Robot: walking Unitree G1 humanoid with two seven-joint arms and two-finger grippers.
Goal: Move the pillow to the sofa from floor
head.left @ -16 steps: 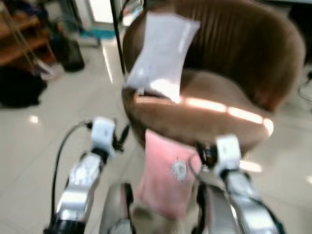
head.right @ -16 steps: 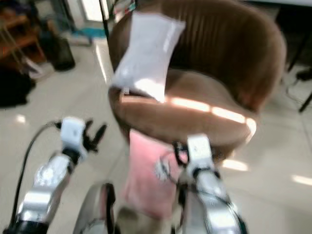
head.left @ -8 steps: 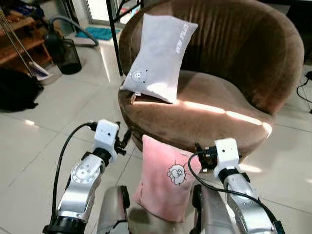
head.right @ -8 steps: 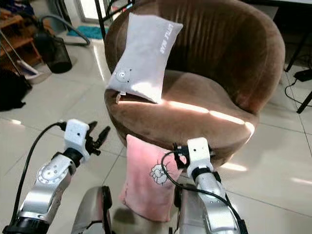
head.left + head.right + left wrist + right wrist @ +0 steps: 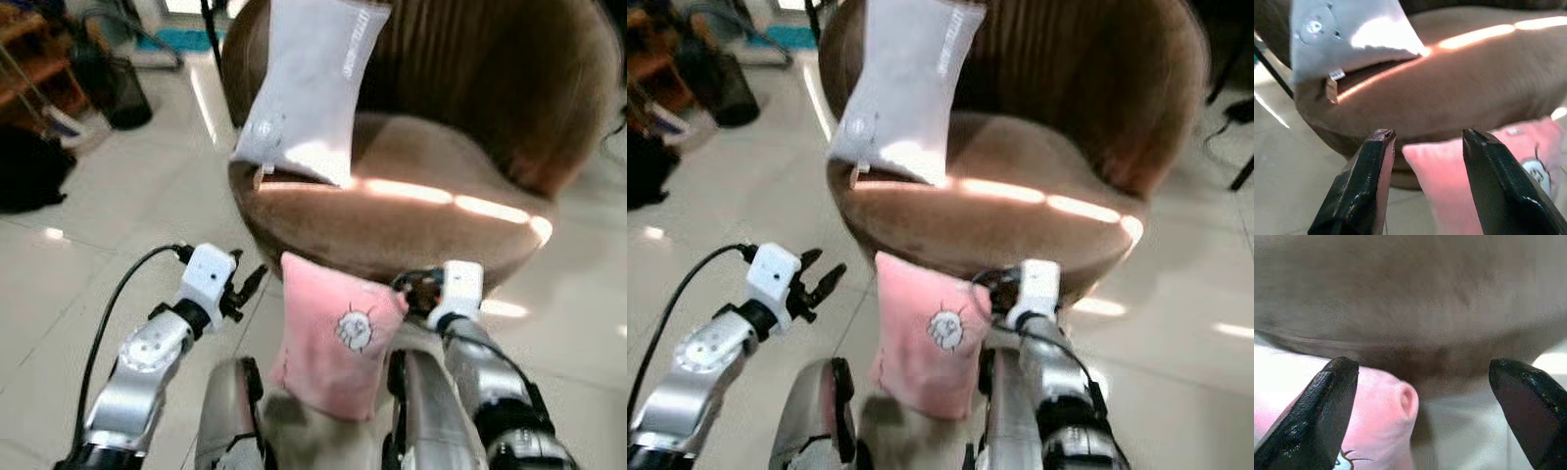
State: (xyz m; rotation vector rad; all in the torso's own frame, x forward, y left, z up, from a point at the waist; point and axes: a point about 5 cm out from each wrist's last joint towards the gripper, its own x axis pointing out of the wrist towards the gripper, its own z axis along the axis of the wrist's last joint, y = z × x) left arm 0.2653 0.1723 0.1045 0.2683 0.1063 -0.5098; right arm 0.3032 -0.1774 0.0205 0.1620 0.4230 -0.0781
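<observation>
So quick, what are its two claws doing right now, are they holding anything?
Left gripper: open, holding nothing, aimed at the pink pillow.
Right gripper: open wide, holding nothing, at the pillow's upper corner under the brown sofa.

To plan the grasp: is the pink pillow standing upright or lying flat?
Upright. The pink pillow stands on its lower edge on the floor, its top against the brown sofa.
</observation>
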